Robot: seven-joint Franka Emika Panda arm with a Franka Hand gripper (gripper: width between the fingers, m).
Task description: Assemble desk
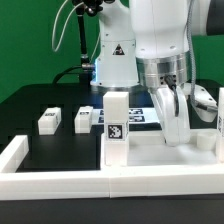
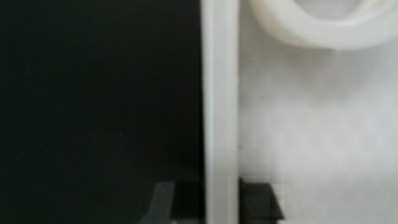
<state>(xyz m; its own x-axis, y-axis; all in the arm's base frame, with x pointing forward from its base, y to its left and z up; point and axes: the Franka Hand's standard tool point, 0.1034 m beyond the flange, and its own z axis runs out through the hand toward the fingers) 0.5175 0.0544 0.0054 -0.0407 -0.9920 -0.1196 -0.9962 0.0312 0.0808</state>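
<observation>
The white tabletop panel (image 1: 150,152) lies flat just behind the front border wall. In the wrist view its surface (image 2: 311,120) fills one side, with its raised rim (image 2: 217,90) running straight down the picture and a round corner hole (image 2: 329,20) at the far end. A tagged white leg (image 1: 115,125) stands upright at the panel's corner on the exterior view's left. Two more legs (image 1: 48,121) (image 1: 82,118) lie on the black table. My gripper (image 1: 172,132) (image 2: 219,198) is down on the panel, one finger (image 2: 178,202) on each side of the rim, shut on it.
The low white border wall (image 1: 90,183) runs along the front and up the exterior view's left. The marker board (image 1: 140,115) lies behind the upright leg. Another tagged white part (image 1: 207,108) shows at the exterior view's right, partly cut off by the picture's edge.
</observation>
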